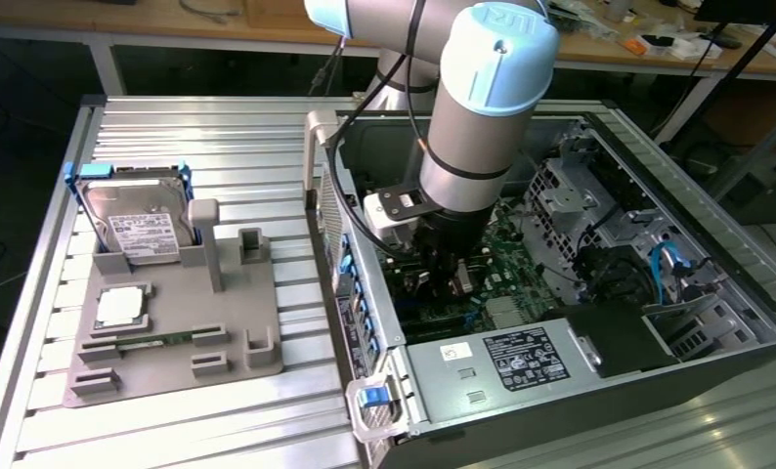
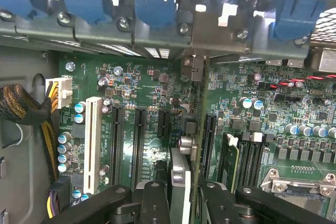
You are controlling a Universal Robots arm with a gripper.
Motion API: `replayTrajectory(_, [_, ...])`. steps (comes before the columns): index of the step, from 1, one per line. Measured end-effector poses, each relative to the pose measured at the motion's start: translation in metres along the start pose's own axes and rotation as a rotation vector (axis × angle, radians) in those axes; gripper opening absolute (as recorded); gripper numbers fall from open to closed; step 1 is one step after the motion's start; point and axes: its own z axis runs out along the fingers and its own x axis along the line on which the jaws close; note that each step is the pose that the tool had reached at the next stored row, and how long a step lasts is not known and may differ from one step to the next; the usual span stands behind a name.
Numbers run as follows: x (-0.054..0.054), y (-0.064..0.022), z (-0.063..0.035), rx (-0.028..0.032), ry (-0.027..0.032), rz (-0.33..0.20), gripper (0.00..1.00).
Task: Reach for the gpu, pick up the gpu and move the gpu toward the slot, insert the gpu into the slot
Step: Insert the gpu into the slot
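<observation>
I'm working in a robotics lab or electronics workshop: a ribbed aluminium desk point(image 1: 205, 420) carries an opened computer case point(image 1: 701, 293) and a grey parts fixture point(image 1: 166, 332) with a hard drive point(image 1: 134, 220), while a cluttered wooden workbench point(image 1: 232, 24) runs behind my robot arm point(image 1: 486, 107).

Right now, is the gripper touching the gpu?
Touching. In the wrist view the gripper has its black fingers on either side of the gpu, seen edge-on, above the motherboard.

A ribbed silver aluminium-slat table point(image 1: 219, 127) carries an open dark computer case point(image 1: 649, 381) and, just beside the case toward the exterior view's left, a flat grey plastic parts fixture point(image 1: 180, 337).
</observation>
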Motion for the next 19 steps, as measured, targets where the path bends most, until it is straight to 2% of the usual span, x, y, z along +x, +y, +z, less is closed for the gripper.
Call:
replayTrajectory(9, [0.0001, 0.0, -0.0003, -0.0004, 0.0006, 0.0, 0.29])
replayTrajectory(10, [0.0001, 0.0, -0.0003, -0.0004, 0.0005, 0.0, 0.35])
replayTrajectory(19, [0.0, 0.0001, 0.0, -0.0003, -0.0001, 0.0, 0.36])
